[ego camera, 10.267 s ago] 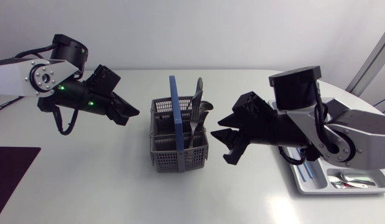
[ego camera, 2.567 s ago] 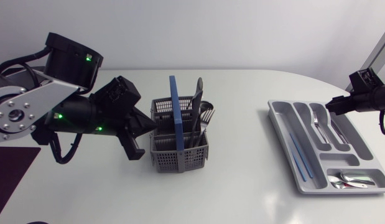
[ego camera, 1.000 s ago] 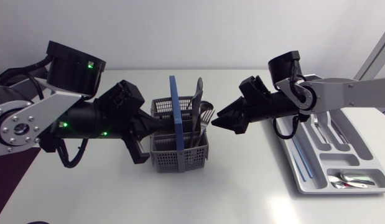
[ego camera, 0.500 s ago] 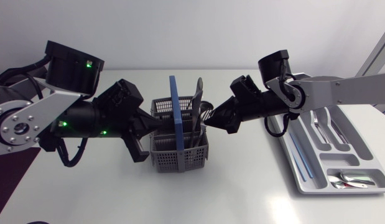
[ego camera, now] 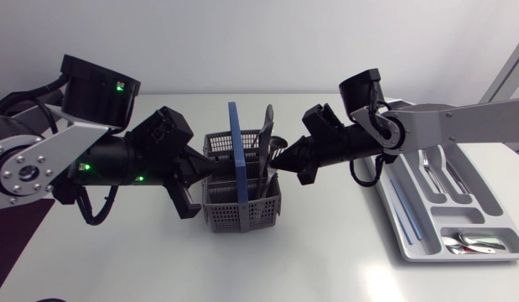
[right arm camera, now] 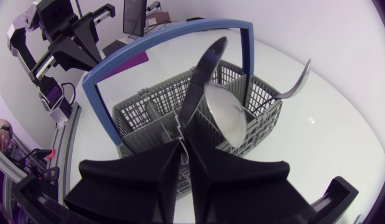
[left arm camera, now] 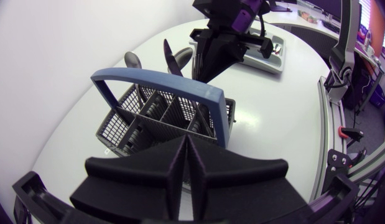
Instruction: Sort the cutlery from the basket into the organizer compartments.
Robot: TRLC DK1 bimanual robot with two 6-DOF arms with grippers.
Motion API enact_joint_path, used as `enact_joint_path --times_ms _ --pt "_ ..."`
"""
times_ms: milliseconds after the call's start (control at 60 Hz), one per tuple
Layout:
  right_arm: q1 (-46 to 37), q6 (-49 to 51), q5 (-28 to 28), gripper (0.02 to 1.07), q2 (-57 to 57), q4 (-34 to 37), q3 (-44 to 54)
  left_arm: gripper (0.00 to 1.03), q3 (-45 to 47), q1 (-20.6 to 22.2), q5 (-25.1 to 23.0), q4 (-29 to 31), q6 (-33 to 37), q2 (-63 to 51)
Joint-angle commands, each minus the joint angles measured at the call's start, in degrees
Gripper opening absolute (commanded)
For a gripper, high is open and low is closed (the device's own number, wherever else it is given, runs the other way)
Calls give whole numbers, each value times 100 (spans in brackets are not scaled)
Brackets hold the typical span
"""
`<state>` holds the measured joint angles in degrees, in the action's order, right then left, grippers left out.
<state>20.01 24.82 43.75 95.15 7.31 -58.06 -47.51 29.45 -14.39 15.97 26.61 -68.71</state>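
Cutlery (ego camera: 267, 138) of dark metal stands upright in the grey mesh basket with a blue arched handle (ego camera: 241, 214), mid-table. The left gripper (ego camera: 207, 170), fingers pressed together, is just beside the basket's left wall. The right gripper (ego camera: 282, 159), fingers also pressed together, is at the cutlery on the right side. The grey compartmented organizer tray (ego camera: 407, 243) lies at the right.

The basket (ego camera: 242, 210) is flanked closely: left end effector (ego camera: 202, 172) at one wall, right end effector (ego camera: 280, 159) at the upright cutlery (ego camera: 266, 130); its blue handle (ego camera: 236, 151) spans the top; open counter (ego camera: 326, 252) lies in front, toward the organizer (ego camera: 473, 205).
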Motion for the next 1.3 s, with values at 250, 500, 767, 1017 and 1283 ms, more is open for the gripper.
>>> enact_joint_path --times_ms 250,500,767,1017,1283 --pt "223 -214 -94 8 -788 86 252 6 128 -71 42 38 -86 103" --pt "196 -276 -165 8 -1456 614 67 6 163 -80 42 64 -86 147" --pt "-270 -21 -217 8 -2264 1906 -513 6 163 -133 42 73 -51 191" --pt "-656 -12 -226 8 -2818 2363 -680 6 145 -106 42 64 -60 200" --pt "-2045 1016 -209 8 -2757 3338 -935 6 163 -98 42 108 -60 314"
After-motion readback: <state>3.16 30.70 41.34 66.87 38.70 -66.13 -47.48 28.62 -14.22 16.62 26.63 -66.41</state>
